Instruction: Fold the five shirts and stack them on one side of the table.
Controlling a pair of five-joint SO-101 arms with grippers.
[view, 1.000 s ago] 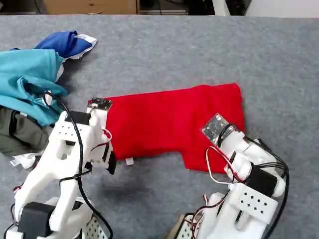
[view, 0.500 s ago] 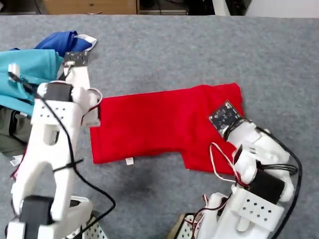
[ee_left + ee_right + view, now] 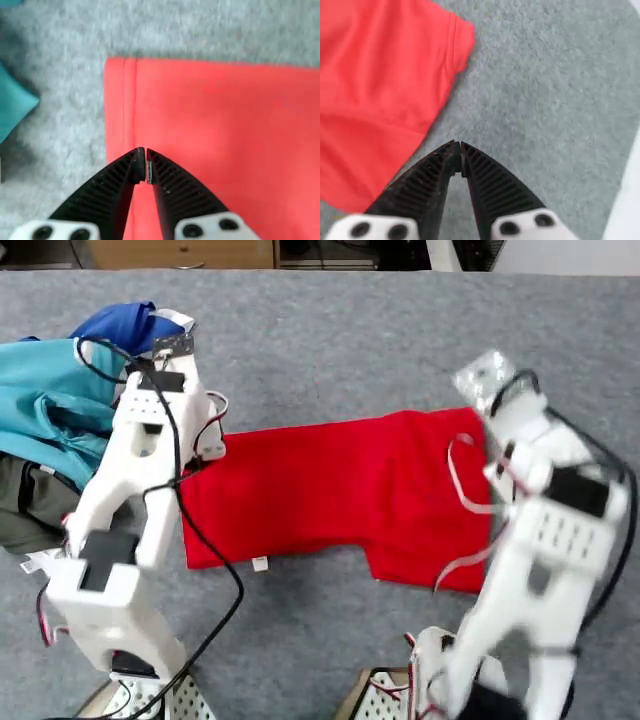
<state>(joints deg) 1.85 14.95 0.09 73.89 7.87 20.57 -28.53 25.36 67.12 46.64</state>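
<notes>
The red shirt [image 3: 330,495] lies flat in the middle of the grey table, partly folded into a long band with a flap at its near right. My left gripper [image 3: 145,167] is shut with nothing in it, just above the hem at the red shirt's [image 3: 225,140] left end. The left arm [image 3: 150,430] stands over the shirt's far left corner. My right gripper [image 3: 458,162] is shut and empty, over bare table just off the red shirt's [image 3: 380,75] right edge. The right arm [image 3: 530,470] rises beside that edge.
A teal shirt [image 3: 50,400], a blue shirt [image 3: 130,325] and a dark shirt [image 3: 30,510] lie crumpled in a heap at the table's left edge, close behind the left arm. A small white label [image 3: 260,562] sticks out at the red shirt's near edge.
Both arms swung toward the far side. The left one went from the shirt's near left edge to its far left corner, the right one from the near right flap to the right edge.
</notes>
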